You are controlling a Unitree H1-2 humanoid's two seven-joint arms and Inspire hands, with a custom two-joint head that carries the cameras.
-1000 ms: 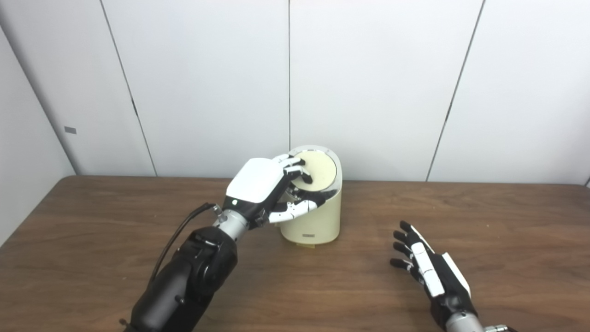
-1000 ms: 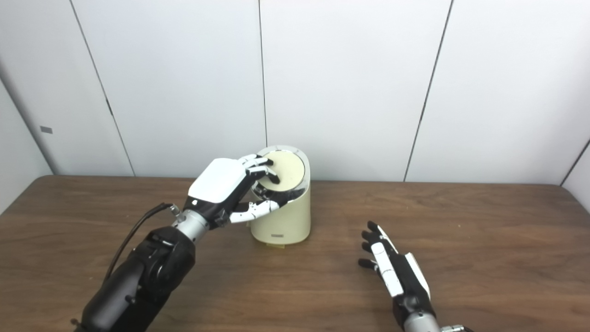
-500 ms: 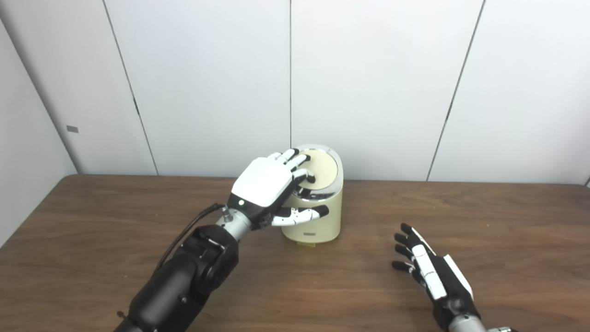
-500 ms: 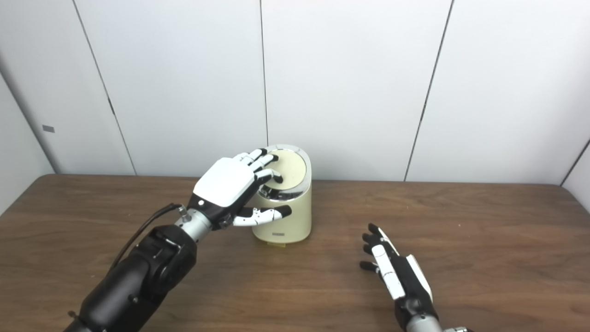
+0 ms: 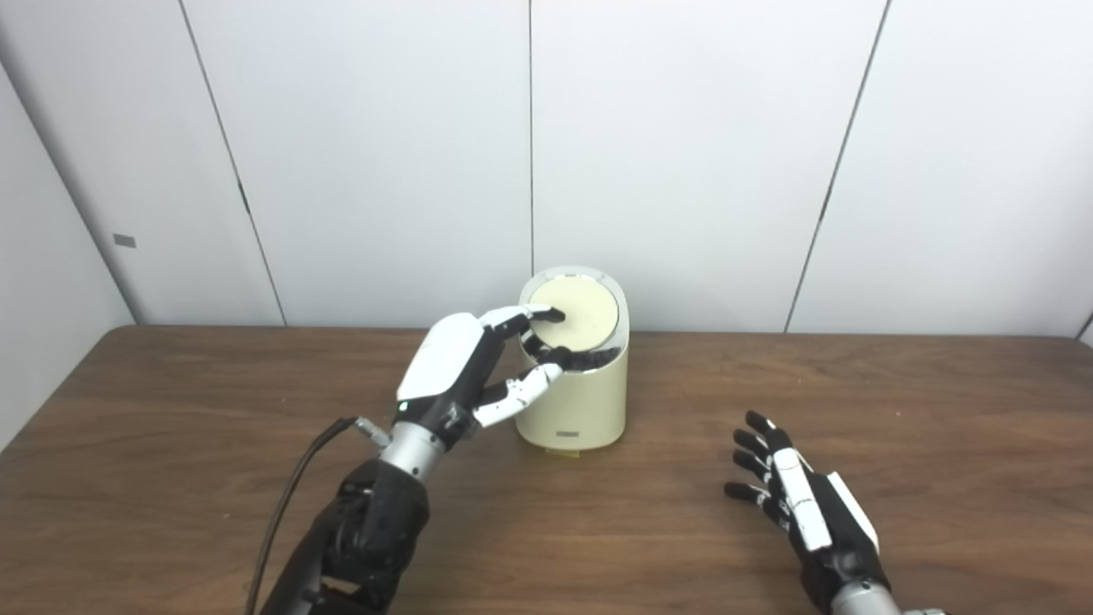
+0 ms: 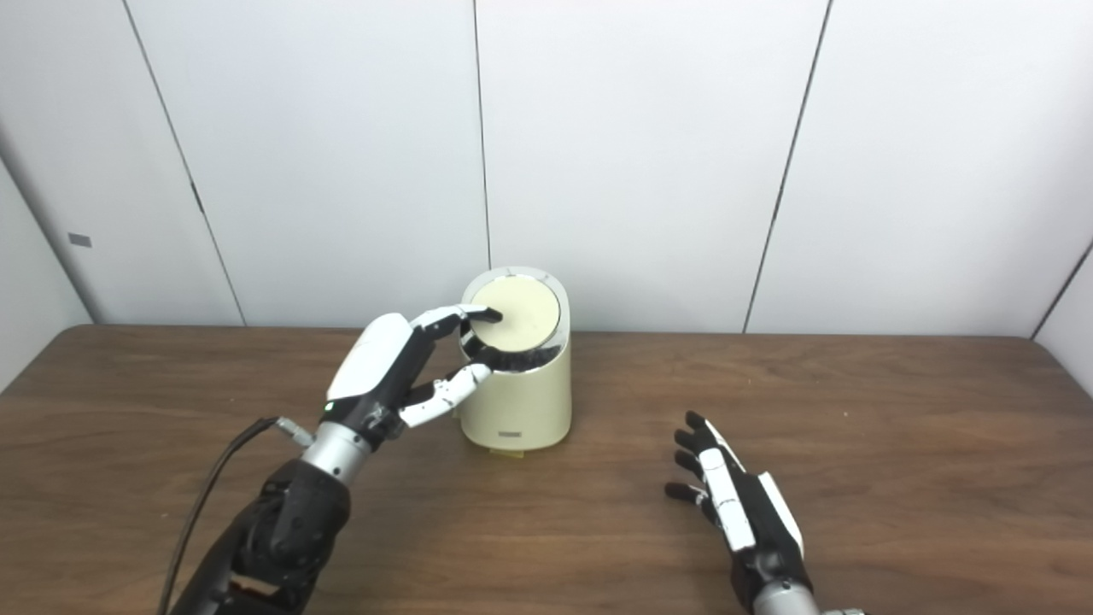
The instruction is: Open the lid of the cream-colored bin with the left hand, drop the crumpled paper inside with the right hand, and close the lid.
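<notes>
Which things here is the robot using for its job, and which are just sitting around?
For the job:
- cream-colored bin
- its lid, left hand fingertips on its edge
- right hand, open and empty above the table

Just there:
- black cable by the left arm

No crumpled paper is visible.

On my screen the left hand has a smooth white shell on its back, with a small green light near the wrist end. Its fingers are white with black tips, and the thumb is white with small dark screws. Behind the hand I see a short silver wrist ring, then a thick glossy black forearm. A black cable leaves the wrist through a metal plug and runs along the forearm. The right hand is mostly black, with white plates on the back and on one finger, and the same silver wrist behind it.
</notes>
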